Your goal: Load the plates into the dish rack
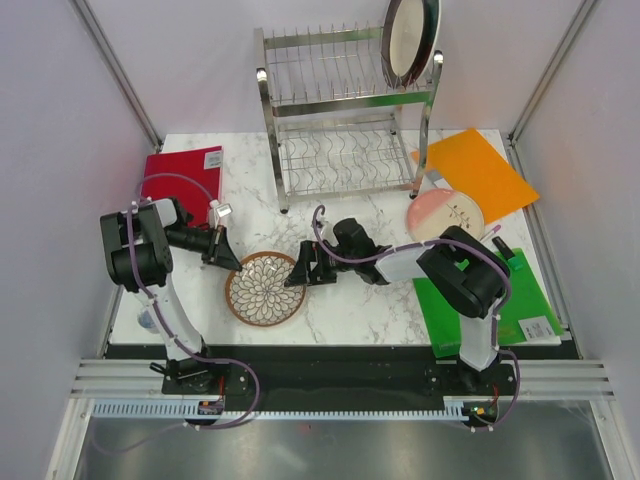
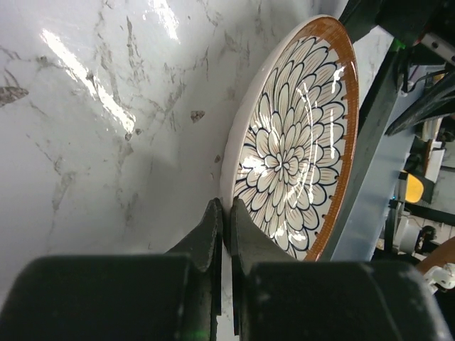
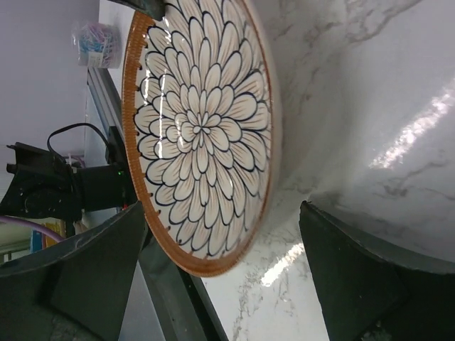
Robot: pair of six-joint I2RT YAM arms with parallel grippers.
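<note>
I could read no writing anywhere; the white sticker [image 1: 212, 157] on the flat red rectangular board [image 1: 175, 178] and another white sticker [image 1: 527, 327] on the flat green rectangular board [image 1: 535, 290] were too small to make out.

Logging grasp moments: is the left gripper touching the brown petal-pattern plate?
Touching. In the left wrist view the left gripper is closed on the rim of the brown petal-pattern plate, with both fingers pressed against it and no gap.

Plate [image 1: 266, 288] on table [image 1: 345, 312], before dish rack [image 1: 345, 110]

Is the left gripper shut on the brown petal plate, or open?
Shut on it: the left wrist view shows the left gripper pinching the brown petal plate by its rim, jaws almost touching.
</note>
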